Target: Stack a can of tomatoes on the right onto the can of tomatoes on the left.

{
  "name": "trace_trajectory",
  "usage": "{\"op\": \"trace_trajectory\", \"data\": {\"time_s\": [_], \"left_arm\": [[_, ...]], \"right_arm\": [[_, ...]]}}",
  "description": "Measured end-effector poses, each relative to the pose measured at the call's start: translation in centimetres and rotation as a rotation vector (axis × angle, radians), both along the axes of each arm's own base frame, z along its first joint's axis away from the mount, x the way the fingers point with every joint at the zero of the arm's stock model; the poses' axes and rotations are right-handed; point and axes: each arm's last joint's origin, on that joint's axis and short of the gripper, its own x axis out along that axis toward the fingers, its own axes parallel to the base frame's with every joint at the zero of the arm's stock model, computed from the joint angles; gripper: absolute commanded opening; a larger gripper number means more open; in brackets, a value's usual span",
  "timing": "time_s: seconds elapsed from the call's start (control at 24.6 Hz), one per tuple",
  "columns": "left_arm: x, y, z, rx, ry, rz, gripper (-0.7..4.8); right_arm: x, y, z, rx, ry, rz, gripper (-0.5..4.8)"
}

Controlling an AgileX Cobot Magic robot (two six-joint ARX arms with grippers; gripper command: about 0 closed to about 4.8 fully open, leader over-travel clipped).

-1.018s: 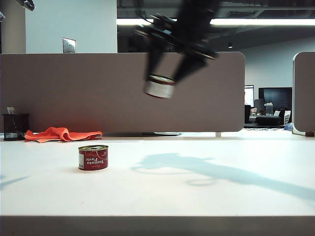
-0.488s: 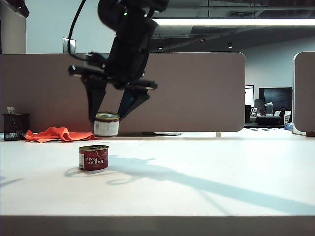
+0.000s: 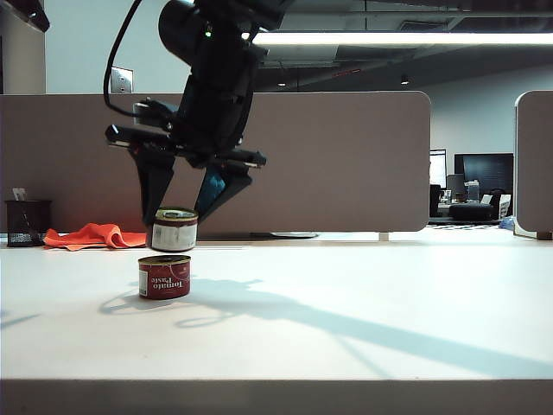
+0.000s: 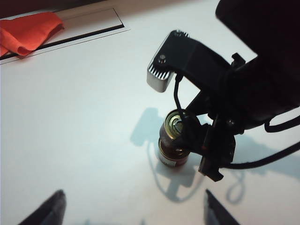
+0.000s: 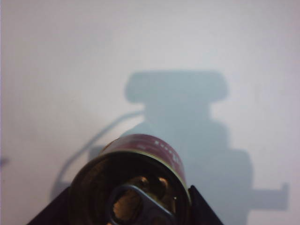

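Two cylindrical metal cans: right gripper fingers grip the upper can just above the red-labelled lower can, left of centre on the smooth white counter. Left gripper fingers stand open.

Glossy metal cans, matt white table

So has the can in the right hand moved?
Yes. The held can came left and down, from mid-partition to just above the can on the table.
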Motion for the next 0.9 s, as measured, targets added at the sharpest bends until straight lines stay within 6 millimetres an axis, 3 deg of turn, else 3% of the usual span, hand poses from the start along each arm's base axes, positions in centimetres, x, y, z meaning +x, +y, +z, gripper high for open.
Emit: {"op": "trace_trajectory", "data": {"time_s": [0.08, 0.2, 0.53, 0.65, 0.69, 0.73, 0.77, 0.81, 0.85, 0.9], "left_arm": [[0.0, 0.0, 0.0, 0.000, 0.000, 0.000, 3.72], [0.0, 0.0, 0.0, 0.000, 0.000, 0.000, 3.72], [0.0, 0.0, 0.0, 0.000, 0.000, 0.000, 3.72], [0.0, 0.0, 0.0, 0.000, 0.000, 0.000, 3.72], [0.0, 0.0, 0.0, 0.000, 0.000, 0.000, 3.72], [0.0, 0.0, 0.0, 0.000, 0.000, 0.000, 3.72], [0.0, 0.0, 0.0, 0.000, 0.000, 0.000, 3.53], [0.0, 0.0, 0.0, 0.000, -0.001, 0.000, 2.62], [-0.1, 0.0, 0.0, 0.000, -0.003, -0.001, 0.30], [-0.3, 0.0, 0.2, 0.000, -0.011, -0.003, -0.07]], "right_arm": [[0.0, 0.1, -0.1, 0.007, 0.001, 0.005, 2.86], [0.0, 0.2, -0.1, 0.023, 0.004, 0.014, 3.44], [0.0, 0.2, 0.0, 0.029, 0.001, 0.015, 3.36], [0.1, -0.2, 0.7, 0.039, -0.008, 0.009, 2.32], [0.1, -0.5, 1.3, 0.047, -0.015, 0.006, 1.30], [0.3, -1.6, 3.3, 0.074, -0.048, -0.009, -0.14], [0.5, -3.2, 5.7, 0.107, -0.090, -0.039, -0.02], [0.6, -5.6, 8.6, 0.133, -0.140, -0.079, -0.02], [0.5, -6.8, 10.0, 0.146, -0.162, -0.105, -0.02], [0.5, -9.1, 12.1, 0.165, -0.199, -0.149, -0.02]]}}
